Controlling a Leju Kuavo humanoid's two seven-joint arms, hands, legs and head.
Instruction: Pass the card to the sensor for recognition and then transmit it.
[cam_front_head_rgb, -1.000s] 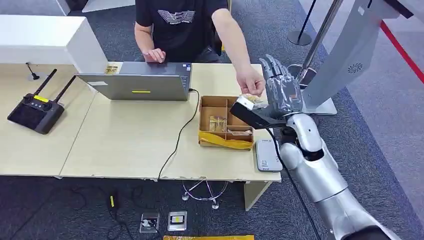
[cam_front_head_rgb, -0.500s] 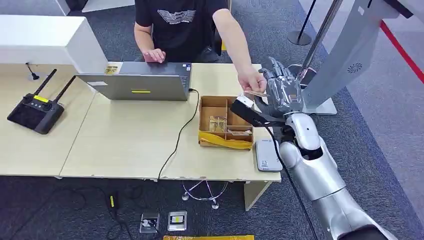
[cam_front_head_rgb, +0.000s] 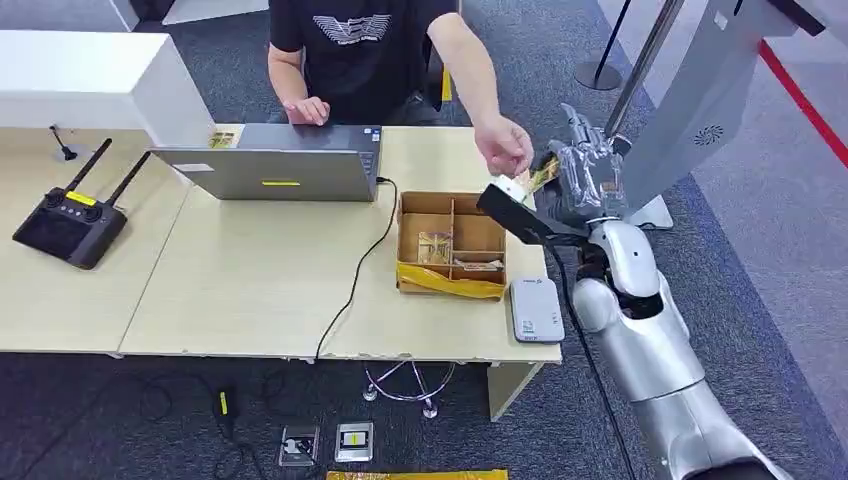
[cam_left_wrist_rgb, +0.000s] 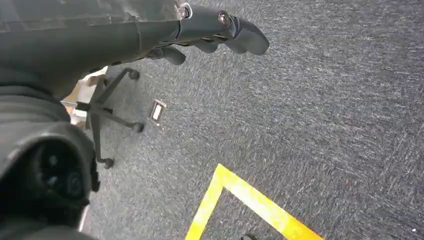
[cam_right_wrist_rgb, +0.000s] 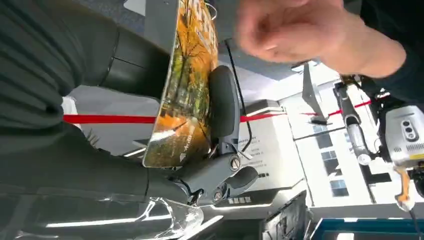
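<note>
Right hand (cam_front_head_rgb: 585, 170) raised beyond the far right corner of the counter (cam_front_head_rgb: 250, 290), just right of the cardboard box (cam_front_head_rgb: 450, 245). In the right wrist view the hand (cam_right_wrist_rgb: 100, 125) grips the card (cam_right_wrist_rgb: 187, 85): thumb (cam_right_wrist_rgb: 223, 107) behind it, a curled finger at the edge of the printed face. From the head view the card (cam_front_head_rgb: 541, 175) shows as a thin sliver at the hand's inner side.

A person's hand (cam_front_head_rgb: 503, 148) hangs just beside the card, above and behind the box; in the right wrist view it (cam_right_wrist_rgb: 295, 30) appears apart from the card's edge, though blur makes contact hard to rule out.

Sensor, by my reading the white flat reader (cam_front_head_rgb: 536, 309), lies on the counter just right of the box's near corner, well below the raised hand.

Card handling, as judgement: thin, light, stiff, glossy, so likely to slide under a loose pinch. Best held by one end, flat faces between thumb and fingers, leaving the other end free for the reader or for a receiving hand.

Left hand (cam_left_wrist_rgb: 215, 30) hangs over the carpet, well away from the box, fingers loosely apart, holding nothing.

Laptop (cam_front_head_rgb: 270, 165) sits left of the box, a remote controller (cam_front_head_rgb: 70, 220) further left.
</note>
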